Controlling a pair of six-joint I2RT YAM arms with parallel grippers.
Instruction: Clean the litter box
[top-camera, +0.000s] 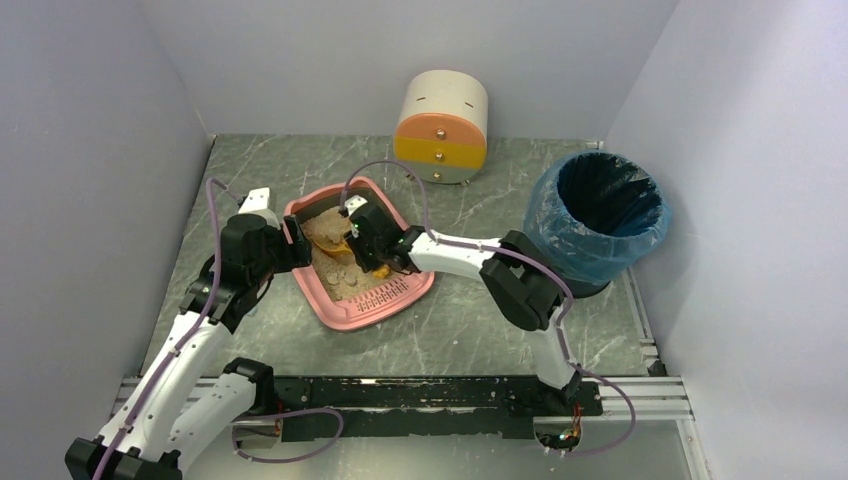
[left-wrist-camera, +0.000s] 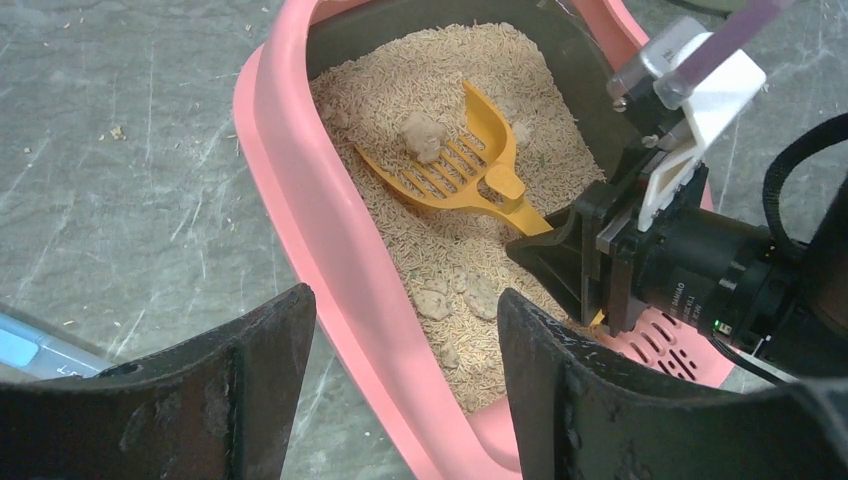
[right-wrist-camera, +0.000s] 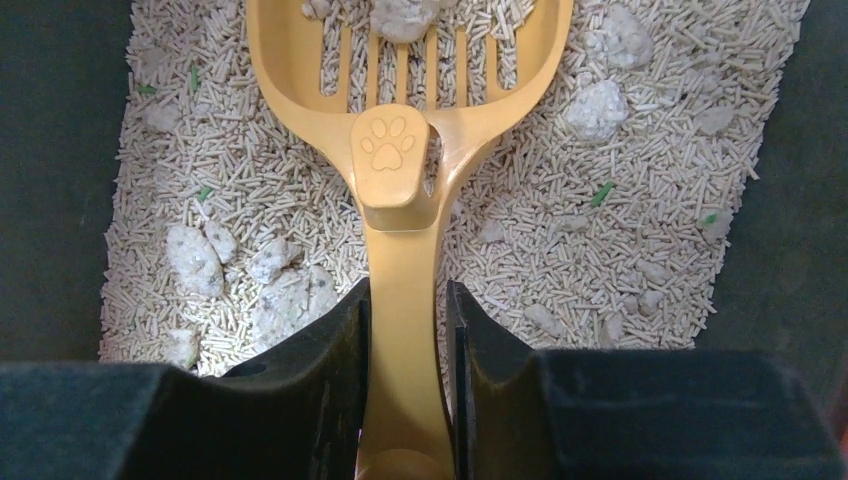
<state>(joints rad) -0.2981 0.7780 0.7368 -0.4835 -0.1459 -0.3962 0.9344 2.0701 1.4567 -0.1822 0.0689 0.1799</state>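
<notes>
While the right gripper (right-wrist-camera: 405, 315) is clamped tight on the handle of the yellow scoop (right-wrist-camera: 400, 170), whose slotted blade lies on the litter with a pale clump (left-wrist-camera: 422, 135) resting on its tines, the left gripper (left-wrist-camera: 405, 320) stands wide open. Its two fingers sit either side of the rim on the 9 o'clock side of the pink litter box (top-camera: 350, 314), and whether they touch it I cannot tell. On the grey table (top-camera: 480, 330) the box sits just left of centre in the top view, with the cream-and-orange drawer unit (top-camera: 441, 125) at about 1 o'clock from it and the blue-lined bin (top-camera: 598, 215) at 3 o'clock.
</notes>
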